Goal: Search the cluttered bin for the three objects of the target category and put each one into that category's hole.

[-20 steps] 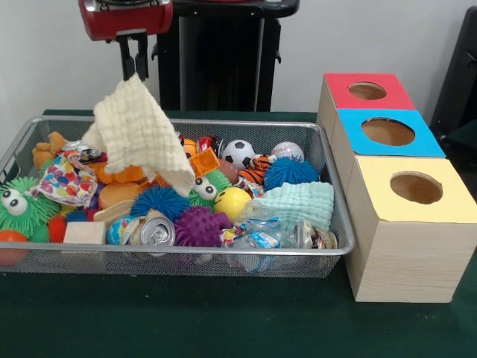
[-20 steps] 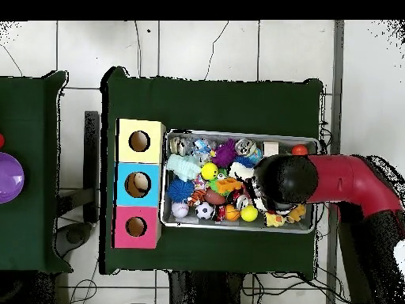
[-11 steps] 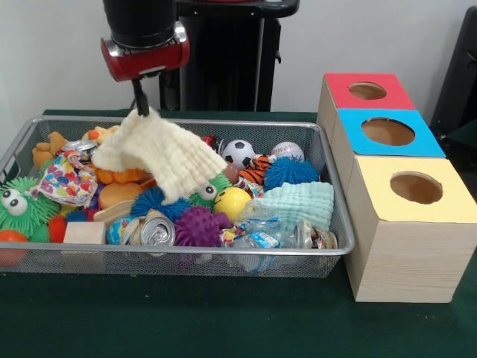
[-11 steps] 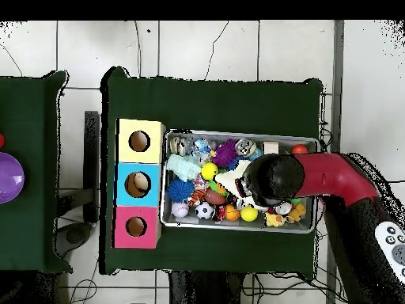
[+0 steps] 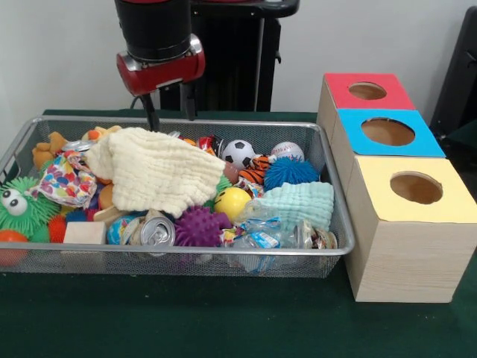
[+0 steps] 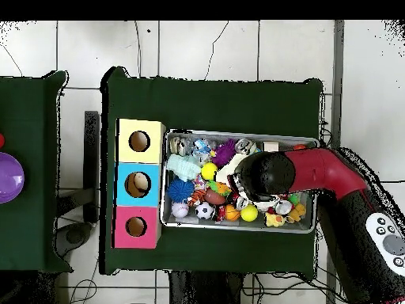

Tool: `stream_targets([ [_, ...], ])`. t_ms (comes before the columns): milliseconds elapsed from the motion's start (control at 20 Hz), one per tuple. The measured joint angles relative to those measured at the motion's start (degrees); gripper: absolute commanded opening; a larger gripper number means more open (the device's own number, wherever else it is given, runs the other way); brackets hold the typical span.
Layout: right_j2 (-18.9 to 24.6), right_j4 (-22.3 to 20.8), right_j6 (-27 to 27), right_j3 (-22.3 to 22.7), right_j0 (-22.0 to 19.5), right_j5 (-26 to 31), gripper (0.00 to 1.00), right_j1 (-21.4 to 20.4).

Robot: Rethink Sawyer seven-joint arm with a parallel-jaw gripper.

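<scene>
A green table (image 5: 223,328) is seen carrying a wire mesh bin (image 5: 328,186) and, just beside it, a row of three wooden boxes, each with a round hole in its top. The row is made up of a red-topped box (image 5: 367,90), a blue-topped box (image 5: 387,132) and a yellow-topped box (image 5: 414,188); in the overhead view the same row is seen with the yellow-topped box (image 6: 140,142) at the top.

The red and black arm (image 5: 158,37) is brought down over the bin, and in the overhead view much of the bin's middle is hidden by it. The gripper (image 5: 169,112) is held just above the clutter with its two dark fingers apart and nothing between them.

A cream cloth (image 5: 153,169) is spread loose over the toys directly below the gripper, not held. A pale green cloth (image 5: 298,203) is lying folded near the end of the bin closest to the boxes. A patterned cloth (image 5: 63,179) is bunched at the opposite end, beside a green fuzzy toy (image 5: 21,205) with large eyes.

Smaller things are packed around these: a soccer ball (image 5: 238,153), a blue spiky ball (image 5: 291,171), a yellow ball (image 5: 232,201), a purple spiky ball (image 5: 197,225), a drink can (image 5: 156,233) and a small wooden block (image 5: 83,233).
</scene>
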Motion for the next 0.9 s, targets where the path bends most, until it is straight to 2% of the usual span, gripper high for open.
stream_targets([
  [250,2.43,0.08,0.0,0.01,0.3,-0.14,1.0,-0.4],
  [550,3.92,0.43,0.0,-0.48,3.2,-0.55,1.0,-0.68],
  [750,3.91,0.18,0.0,-2.1,6.08,-2.87,1.0,0.95],
  [900,3.91,-0.62,0.0,-4.2,8.54,-6.98,1.0,3.63],
])
